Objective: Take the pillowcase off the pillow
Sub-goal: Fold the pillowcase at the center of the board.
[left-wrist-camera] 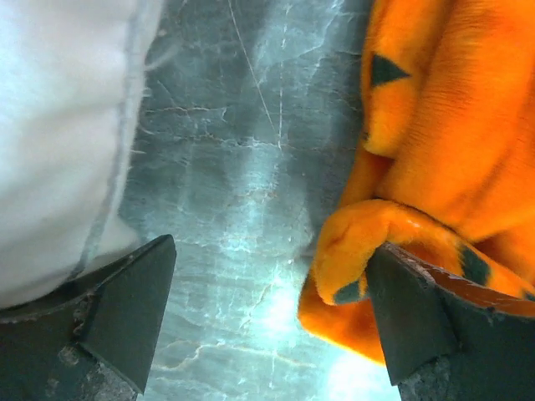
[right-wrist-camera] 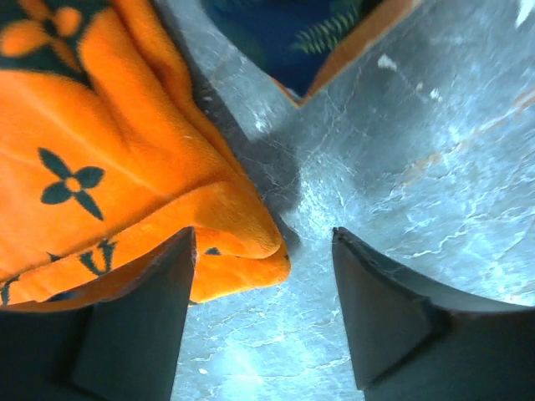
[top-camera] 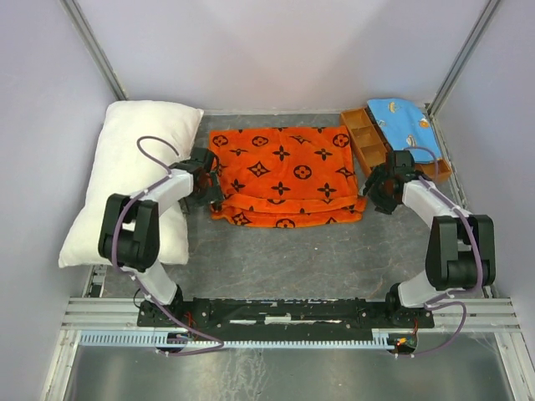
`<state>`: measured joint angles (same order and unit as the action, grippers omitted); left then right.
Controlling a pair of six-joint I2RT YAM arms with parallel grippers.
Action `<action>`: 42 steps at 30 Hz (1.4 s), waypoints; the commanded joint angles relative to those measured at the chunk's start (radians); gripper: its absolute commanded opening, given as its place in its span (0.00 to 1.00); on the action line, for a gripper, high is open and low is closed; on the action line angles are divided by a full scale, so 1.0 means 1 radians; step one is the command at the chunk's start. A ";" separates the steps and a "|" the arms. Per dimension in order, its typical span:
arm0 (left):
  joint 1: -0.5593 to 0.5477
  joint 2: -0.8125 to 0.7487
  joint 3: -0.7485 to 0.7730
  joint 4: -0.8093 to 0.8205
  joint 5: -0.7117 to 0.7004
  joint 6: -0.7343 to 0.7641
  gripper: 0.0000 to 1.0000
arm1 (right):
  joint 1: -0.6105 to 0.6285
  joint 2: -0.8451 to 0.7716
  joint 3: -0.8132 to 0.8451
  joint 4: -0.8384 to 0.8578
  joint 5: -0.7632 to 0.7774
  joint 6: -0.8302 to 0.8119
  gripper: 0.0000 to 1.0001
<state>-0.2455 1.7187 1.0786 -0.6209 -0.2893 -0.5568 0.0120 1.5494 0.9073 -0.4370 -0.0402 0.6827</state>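
The orange pillowcase (top-camera: 284, 175) with black motifs lies folded flat on the grey table, apart from the white pillow (top-camera: 125, 184) at the left. My left gripper (top-camera: 206, 190) sits at the pillowcase's left edge. It is open (left-wrist-camera: 272, 251), with bare table between its fingers, the pillow (left-wrist-camera: 58, 125) beside the left finger and a pillowcase fold (left-wrist-camera: 443, 125) against the right finger. My right gripper (top-camera: 374, 190) is at the pillowcase's right front corner. It stands open (right-wrist-camera: 263, 238), and the corner of the pillowcase (right-wrist-camera: 100, 167) lies by its left finger.
A wooden tray (top-camera: 368, 138) stands at the back right with a light-blue patterned cloth (top-camera: 401, 121) on it; the tray's corner (right-wrist-camera: 351, 50) shows just beyond my right gripper. Walls close in on three sides. A metal rail (top-camera: 284, 313) runs along the near edge.
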 commanded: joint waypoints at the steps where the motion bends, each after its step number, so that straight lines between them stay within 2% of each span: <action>1: 0.001 -0.160 0.120 -0.018 -0.008 0.123 0.99 | 0.028 -0.108 0.108 0.024 0.073 -0.056 0.77; 3: -0.029 -0.173 0.201 -0.033 -0.017 0.138 0.99 | 0.094 -0.107 0.182 -0.015 0.154 -0.086 0.79; 6: -0.117 -0.077 0.350 -0.077 -0.081 0.134 0.99 | 0.244 -0.042 0.291 -0.059 0.314 -0.136 0.88; 8: -0.156 0.006 0.406 -0.079 -0.098 0.118 0.99 | 0.330 0.051 0.375 -0.104 0.360 -0.148 0.89; 9: -0.173 0.047 0.427 -0.074 -0.097 0.106 1.00 | 0.372 0.095 0.417 -0.127 0.370 -0.150 0.90; 10: -0.184 0.086 0.444 -0.063 -0.090 0.099 1.00 | 0.400 0.135 0.457 -0.148 0.376 -0.152 0.97; 11: -0.194 0.126 0.459 -0.055 -0.075 0.092 0.99 | 0.424 0.179 0.492 -0.165 0.377 -0.158 0.99; 16: -0.258 0.227 0.453 -0.027 -0.096 0.080 0.97 | 0.495 0.341 0.599 -0.230 0.325 -0.206 1.00; 23: -0.279 0.166 0.249 0.040 -0.099 0.054 0.97 | 0.524 0.365 0.482 -0.189 0.268 -0.232 1.00; 32: -0.323 0.030 0.053 0.043 -0.104 0.000 0.95 | 0.546 0.219 0.288 -0.187 0.192 -0.226 0.98; 42: -0.362 -0.144 -0.069 0.001 -0.119 -0.069 0.95 | 0.573 0.055 0.174 -0.251 0.126 -0.201 0.97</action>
<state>-0.5995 1.6711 1.0470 -0.5976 -0.3687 -0.5644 0.5758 1.6852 1.1164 -0.6521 0.1318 0.4702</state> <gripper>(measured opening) 0.949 0.969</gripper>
